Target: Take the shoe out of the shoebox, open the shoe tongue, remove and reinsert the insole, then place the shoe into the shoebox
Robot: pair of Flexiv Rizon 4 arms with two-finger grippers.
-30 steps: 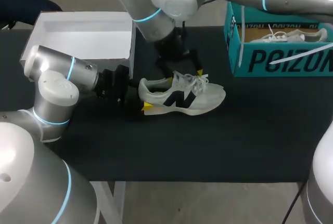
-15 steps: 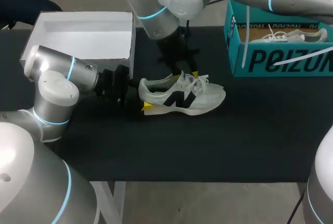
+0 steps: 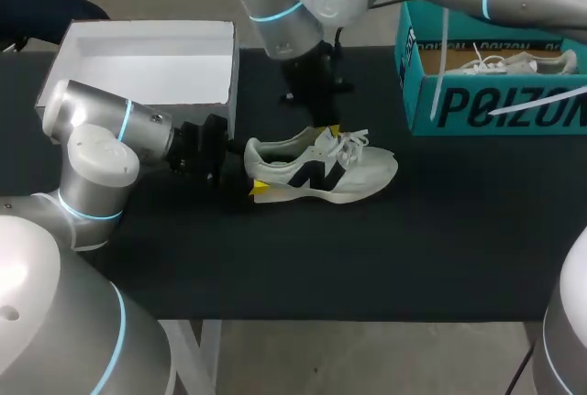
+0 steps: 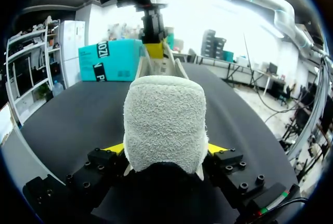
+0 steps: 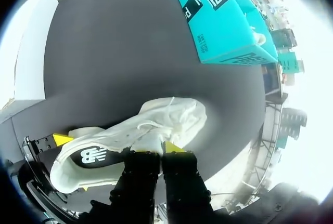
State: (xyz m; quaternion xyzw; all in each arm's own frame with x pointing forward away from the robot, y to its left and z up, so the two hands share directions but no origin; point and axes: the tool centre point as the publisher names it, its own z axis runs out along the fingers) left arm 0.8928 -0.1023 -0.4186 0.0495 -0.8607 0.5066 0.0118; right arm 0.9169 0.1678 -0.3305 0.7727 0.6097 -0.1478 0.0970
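A pale grey sneaker (image 3: 321, 168) with a black logo stands on its sole on the black table (image 3: 367, 248), toe pointing right. My left gripper (image 3: 255, 171) comes in low from the left and grips the heel; in the left wrist view the heel (image 4: 164, 122) fills the space between both yellow tips. My right gripper (image 3: 328, 131) comes down from above onto the lace area. In the right wrist view the right gripper (image 5: 161, 148) is pinched together on the white tongue (image 5: 149, 142). The teal shoebox (image 3: 495, 102) stands at the back right.
A second shoe (image 3: 514, 63) lies inside the teal box. A white open box (image 3: 147, 60) stands at the back left, just behind my left arm. The teal box (image 5: 223, 21) lies ahead of the right gripper, beyond the sneaker's toe.
My right gripper went from wide open to pinched together at the sneaker's tongue, drawing slightly toward the toe. The left gripper and the sneaker stayed put.
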